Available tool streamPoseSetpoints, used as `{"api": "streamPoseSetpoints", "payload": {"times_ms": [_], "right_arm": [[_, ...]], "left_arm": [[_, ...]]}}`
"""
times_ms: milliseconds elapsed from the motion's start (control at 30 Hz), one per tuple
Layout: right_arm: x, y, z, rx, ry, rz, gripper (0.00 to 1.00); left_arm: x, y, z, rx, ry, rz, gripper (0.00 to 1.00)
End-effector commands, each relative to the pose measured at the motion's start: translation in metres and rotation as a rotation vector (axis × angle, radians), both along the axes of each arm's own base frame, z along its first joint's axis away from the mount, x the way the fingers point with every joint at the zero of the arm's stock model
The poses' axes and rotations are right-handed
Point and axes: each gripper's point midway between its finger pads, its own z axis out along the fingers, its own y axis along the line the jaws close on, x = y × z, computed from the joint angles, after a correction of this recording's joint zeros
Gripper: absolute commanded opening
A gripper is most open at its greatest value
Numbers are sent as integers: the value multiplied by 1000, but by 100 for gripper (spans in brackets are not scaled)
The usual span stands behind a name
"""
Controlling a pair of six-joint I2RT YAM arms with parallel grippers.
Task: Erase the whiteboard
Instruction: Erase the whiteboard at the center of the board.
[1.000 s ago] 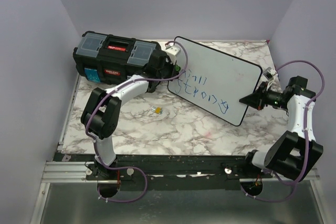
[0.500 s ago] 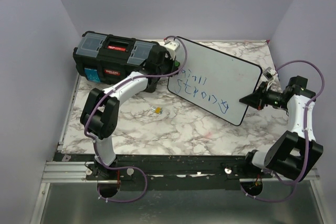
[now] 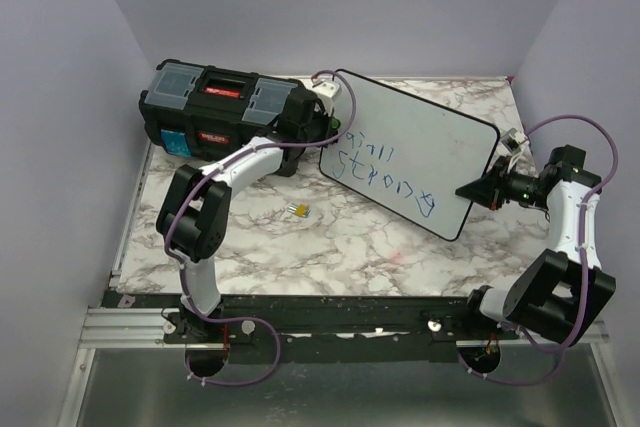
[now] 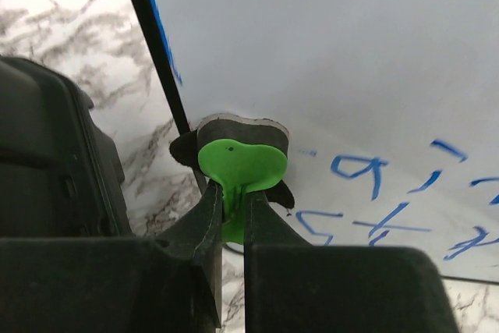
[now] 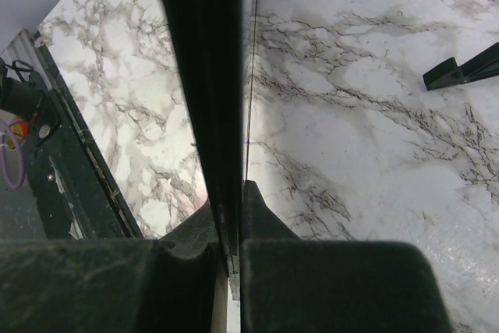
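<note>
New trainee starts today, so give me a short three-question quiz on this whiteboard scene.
1. True or false: the board is already wiped clean.
2. What do the left fingers pinch? A) a marker B) a green-handled eraser C) a cloth
3. What are the right fingers shut on?
Key: 1 false, blue writing is on it; 2 B; 3 the board's edge.

Left gripper (image 3: 331,125) and right gripper (image 3: 463,190) sit at opposite edges of the whiteboard (image 3: 430,132).
</note>
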Motion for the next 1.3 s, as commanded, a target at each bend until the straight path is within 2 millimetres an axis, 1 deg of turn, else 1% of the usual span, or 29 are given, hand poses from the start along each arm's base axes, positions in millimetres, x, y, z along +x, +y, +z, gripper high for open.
{"api": "streamPoseSetpoints", "payload": {"times_ms": [0, 100, 167, 267, 400, 467, 567, 633, 700, 800, 833, 900, 967, 1033, 1100, 1167, 1267], "right_arm": [[-1, 5, 2, 15, -29, 30, 0], [-2, 5, 2, 15, -31, 32, 1], [-2, 6, 2, 17, -30, 32, 1], [-2, 6, 2, 19, -30, 32, 1], [-2, 6, 2, 16, -33, 33, 1], [-2, 6, 3, 15, -35, 32, 1], [-2, 6, 2, 15, -35, 31, 1], [-2, 6, 2, 15, -34, 30, 1], [-2, 6, 2, 14, -34, 31, 1], [-2, 6, 2, 15, -35, 31, 1], [-2, 6, 2, 13, -36, 32, 1], [-2, 6, 2, 14, -37, 32, 1], [-2, 6, 3, 15, -39, 32, 1], [-2, 6, 3, 16, -39, 33, 1], [-2, 6, 2, 17, -38, 33, 1], [-2, 6, 2, 18, -39, 33, 1], [-2, 6, 2, 16, -38, 33, 1]], "left_arm": [[-16, 10, -40, 23, 93, 7, 0], [-21, 9, -51, 13, 102, 1, 0], [-22, 8, -49, 7, 95, -4, 0], [-15, 6, -30, -2, 59, -5, 0], [-1, 2, -1, -17, 9, -4, 0], [5, -1, 6, -22, 10, -10, 0], [7, -7, 11, -39, 17, -27, 0], [4, -10, 6, -46, 31, -37, 0], [-1, -9, -9, -41, 65, -44, 0], [-16, -6, -37, -34, 128, -54, 0], [-24, -3, -47, -32, 150, -56, 0], [-34, 0, -58, -44, 162, -55, 0], [-44, 2, -65, -51, 175, -58, 0], [-50, 3, -66, -55, 172, -64, 0], [-48, 2, -59, -60, 154, -68, 0], [-41, -1, -48, -57, 131, -71, 0], [-25, -4, -27, -41, 88, -65, 0]]}}
